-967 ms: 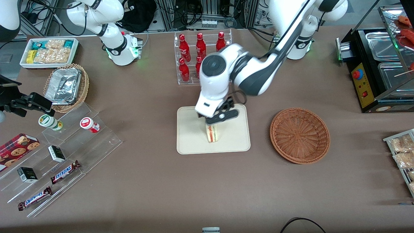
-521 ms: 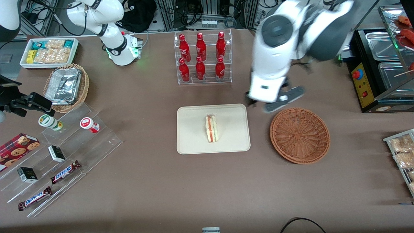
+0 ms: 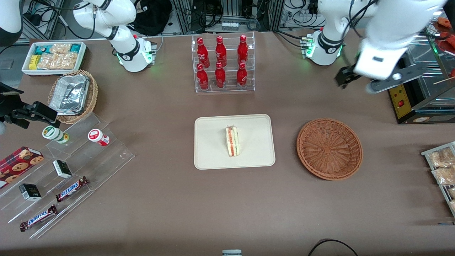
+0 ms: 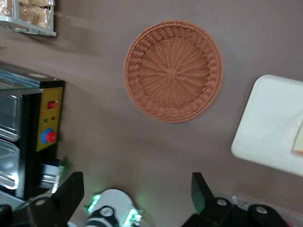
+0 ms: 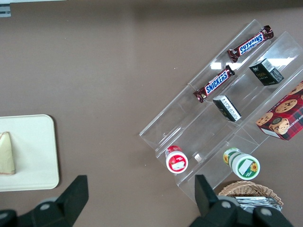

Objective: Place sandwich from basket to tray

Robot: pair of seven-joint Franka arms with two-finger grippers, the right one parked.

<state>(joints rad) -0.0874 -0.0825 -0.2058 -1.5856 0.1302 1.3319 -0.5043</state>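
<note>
The sandwich (image 3: 233, 142) stands on its edge in the middle of the cream tray (image 3: 213, 156), with its red and green filling facing up. The round reddish-brown basket (image 3: 329, 148) is empty and sits beside the tray, toward the working arm's end of the table. My left gripper (image 3: 356, 81) is raised high, farther from the front camera than the basket and near the working arm's base. It is open and empty. In the left wrist view the gripper (image 4: 135, 191) has its fingers wide apart, with the basket (image 4: 173, 71), the tray (image 4: 270, 127) and a sliver of the sandwich (image 4: 299, 139) in sight.
A clear rack of red bottles (image 3: 222, 64) stands farther from the front camera than the tray. A black warmer cabinet (image 3: 408, 89) is at the working arm's end, with a packet rack (image 3: 440, 167) nearer the camera. Acrylic snack shelves (image 3: 71, 170) and a foil-tray basket (image 3: 73, 96) are at the parked arm's end.
My gripper let go of the sandwich on the tray, rose, and swung away past the basket toward the working arm's base. The sandwich stays standing on the tray.
</note>
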